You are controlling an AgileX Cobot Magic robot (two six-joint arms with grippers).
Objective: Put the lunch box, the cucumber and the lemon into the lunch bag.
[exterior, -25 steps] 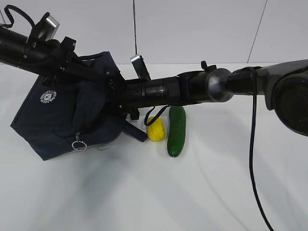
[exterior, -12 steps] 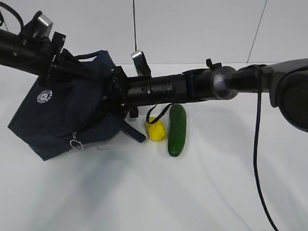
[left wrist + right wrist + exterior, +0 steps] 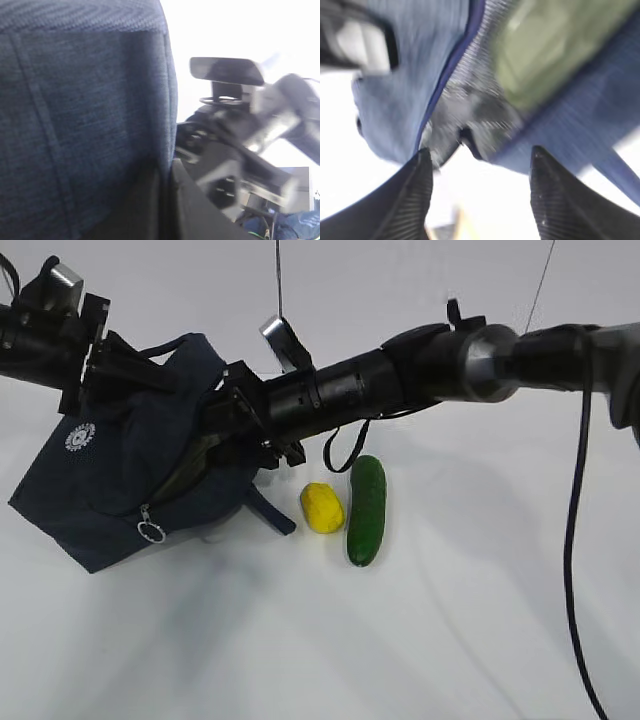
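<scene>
**Lunch box in the tilted bag**

The sage lunch box [image 3: 545, 50] lay inside the navy lunch bag [image 3: 120, 480], which hung tilted. Beside it on the table [image 3: 450, 620], the lemon [image 3: 322, 508] and cucumber [image 3: 366, 510] lay close together. The left gripper [image 3: 100, 350] pinched the bag's top; the right gripper [image 3: 480, 195] stood spread at its mouth, holding nothing.
</scene>
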